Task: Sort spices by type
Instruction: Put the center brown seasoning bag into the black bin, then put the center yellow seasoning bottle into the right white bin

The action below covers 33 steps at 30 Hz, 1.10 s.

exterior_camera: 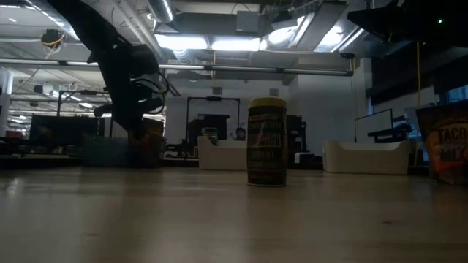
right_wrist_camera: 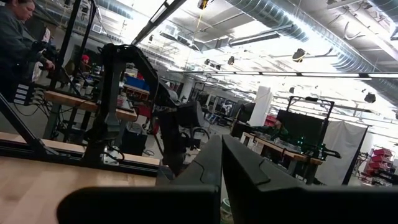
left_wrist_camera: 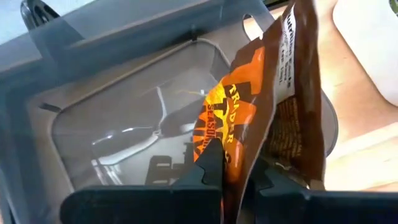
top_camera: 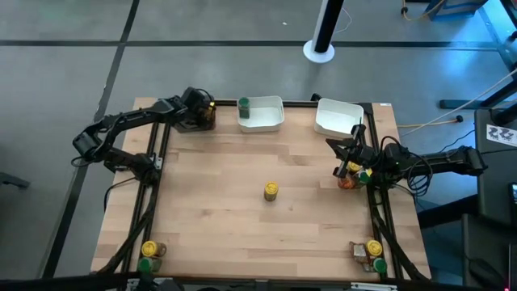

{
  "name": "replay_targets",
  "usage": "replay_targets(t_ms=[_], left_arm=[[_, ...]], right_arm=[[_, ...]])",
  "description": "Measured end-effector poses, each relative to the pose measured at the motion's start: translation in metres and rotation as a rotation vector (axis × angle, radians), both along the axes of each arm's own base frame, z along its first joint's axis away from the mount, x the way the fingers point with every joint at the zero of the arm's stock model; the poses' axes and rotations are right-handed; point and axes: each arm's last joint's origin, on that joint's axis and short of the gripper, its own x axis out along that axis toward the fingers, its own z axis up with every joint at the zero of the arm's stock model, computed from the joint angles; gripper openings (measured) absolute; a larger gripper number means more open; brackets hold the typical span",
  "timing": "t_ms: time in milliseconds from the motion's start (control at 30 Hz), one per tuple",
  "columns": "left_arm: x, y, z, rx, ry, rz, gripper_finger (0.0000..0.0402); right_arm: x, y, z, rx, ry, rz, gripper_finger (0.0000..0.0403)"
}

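1. One yellow-lidded jar (top_camera: 271, 191) stands upright near the middle of the wooden table (top_camera: 242, 234), well apart from both arms; in the low view it is the jar (exterior_camera: 267, 142) in the centre.
2. A green-lidded jar (top_camera: 244, 105) stands at the left edge of the white tray (top_camera: 263, 118) on the far side of the table.
3. A second white tray (top_camera: 336, 120) lies to the right of it, near the far right corner.
4. Small groups of jars stand at the near left corner (top_camera: 150, 254) and the near right corner (top_camera: 371, 254) (yellow and green lids can be seen).
5. The left gripper (left_wrist_camera: 236, 180) is over a clear tray (left_wrist_camera: 124, 130) at the far left corner and is clenched on a brown and orange spice packet (left_wrist_camera: 273, 106).
6. The right gripper (top_camera: 346, 170) is at the right edge of the table, held well above some jars (top_camera: 355, 178); in its wrist view the fingers (right_wrist_camera: 242, 168) are pressed together with nothing between them.
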Motion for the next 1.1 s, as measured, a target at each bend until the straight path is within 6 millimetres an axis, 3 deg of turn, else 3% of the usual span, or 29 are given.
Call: replay_targets(t_ms=[267, 500, 667, 867, 1100], left_arm=[[0.000, 0.000, -0.001, -0.006, 0.005, -0.005, 0.0010], [0.002, 0.002, 0.008, -0.001, 0.006, -0.021, 0.0074], [0.005, 0.005, 0.029, 0.017, 0.003, -0.037, 0.0105], [0.001, 0.000, 0.065, 0.069, -0.027, -0.055, 0.0113], [0.005, -0.029, 0.106, 0.202, -0.138, -0.253, 0.0114]], right_arm=[[0.000, 0.000, 0.000, 0.000, 0.000, 0.000, 0.0014], [0.000, 0.000, 0.000, 0.000, 0.000, 0.000, 0.0014], [0.000, 0.000, 0.000, 0.000, 0.000, 0.000, 0.0014], [0.000, 0.000, 0.000, 0.000, 0.000, 0.000, 0.0014], [0.000, 0.000, 0.000, 0.000, 0.000, 0.000, 0.0014]])
